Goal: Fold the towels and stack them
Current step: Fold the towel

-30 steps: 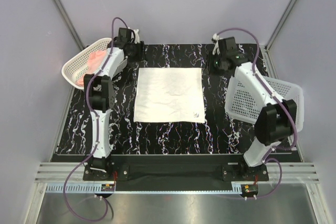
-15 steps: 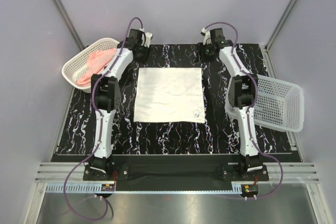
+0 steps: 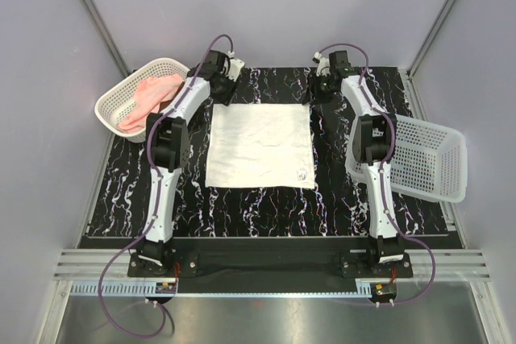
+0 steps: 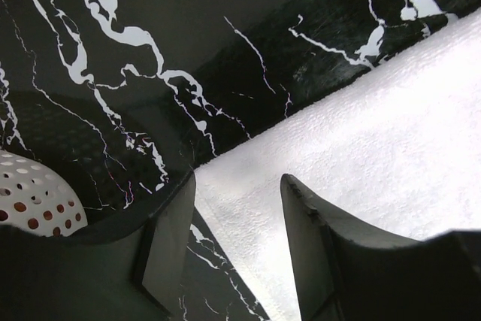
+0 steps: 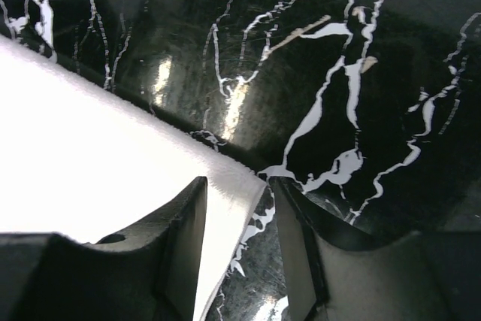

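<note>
Cream-white towel (image 3: 260, 147) lies flat at frame centre; left tool (image 4: 237, 186) and right tool (image 5: 237, 186) stand open astride its two upper corners. Sink both evenly and pinch cloth, not worktop (image 3: 266, 207), before you fold.

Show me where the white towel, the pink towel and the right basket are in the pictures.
white towel (image 3: 260, 144): top view, the middle of the flat cloth.
pink towel (image 3: 145, 96): top view, the bunched part that shows.
right basket (image 3: 427, 163): top view, its bare lattice floor.
</note>
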